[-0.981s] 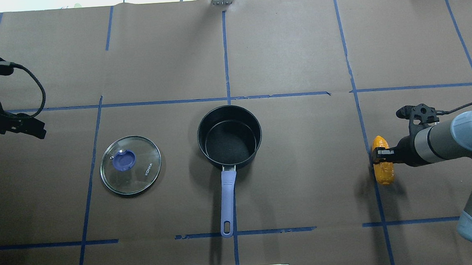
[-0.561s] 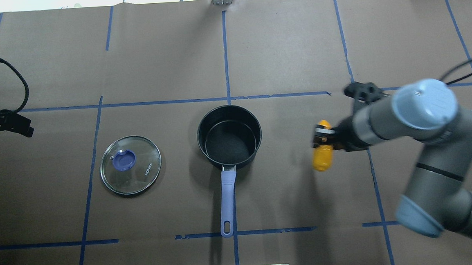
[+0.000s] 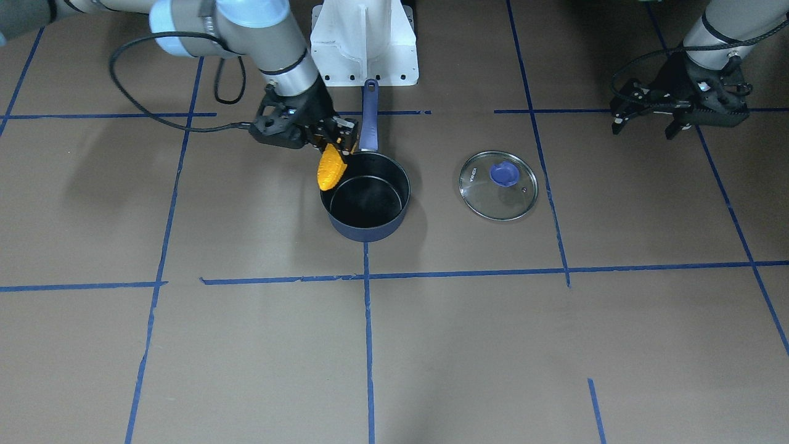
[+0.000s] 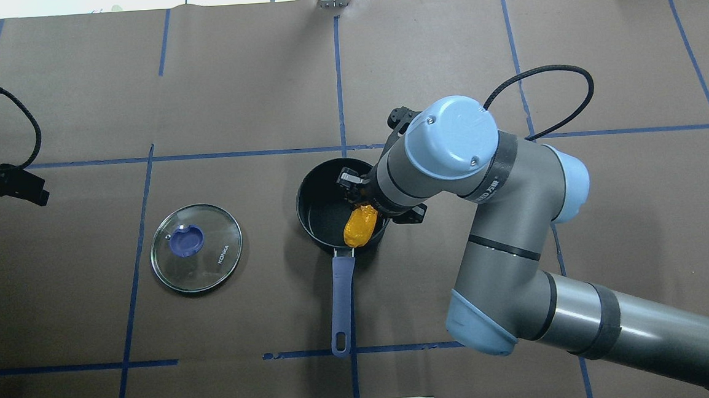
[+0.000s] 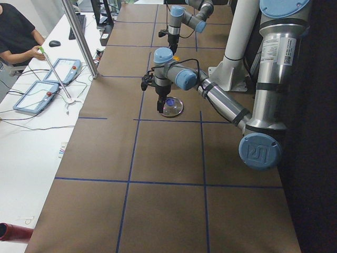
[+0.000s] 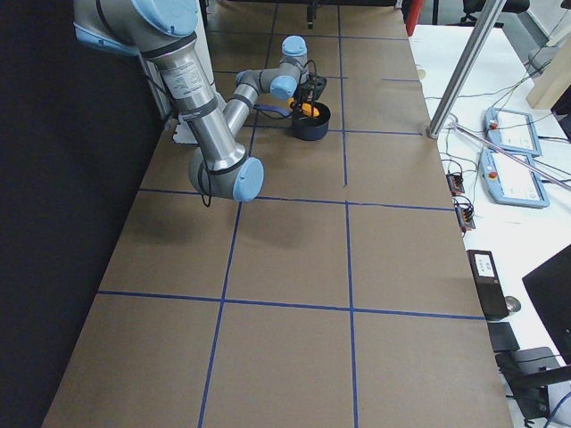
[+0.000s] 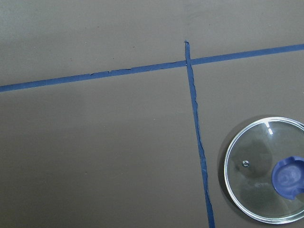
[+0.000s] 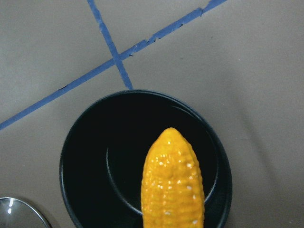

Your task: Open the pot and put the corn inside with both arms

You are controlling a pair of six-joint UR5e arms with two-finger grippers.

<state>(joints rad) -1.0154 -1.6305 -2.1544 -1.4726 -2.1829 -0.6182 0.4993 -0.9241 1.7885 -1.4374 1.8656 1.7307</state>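
The dark navy pot [image 4: 315, 217] stands open at mid-table, its purple-blue handle [image 4: 341, 298] pointing toward the robot's base. My right gripper [image 4: 360, 203] is shut on the orange-yellow corn [image 4: 359, 226] and holds it tilted above the pot's rim, on the handle side. In the right wrist view the corn [image 8: 172, 185] hangs over the black inside of the pot [image 8: 95, 161]. The front view shows corn [image 3: 330, 168], pot [image 3: 370, 231] and right gripper [image 3: 338, 143]. The glass lid [image 4: 216, 256] lies flat on the table left of the pot. My left gripper [image 3: 644, 126] is open and empty, beyond the lid [image 3: 487, 200].
The white robot base [image 3: 363, 43] stands just behind the pot handle [image 3: 368, 114]. Blue tape lines [image 4: 340, 89] cross the brown table cover. A side table with teach pendants [image 5: 37, 97] and a seated operator [image 5: 16, 31] runs along the table's far side.
My right arm has swung left, carrying the corn from the table's right side to over the pot, and the corn now hangs tilted. My left gripper has drawn back slightly toward the left edge.
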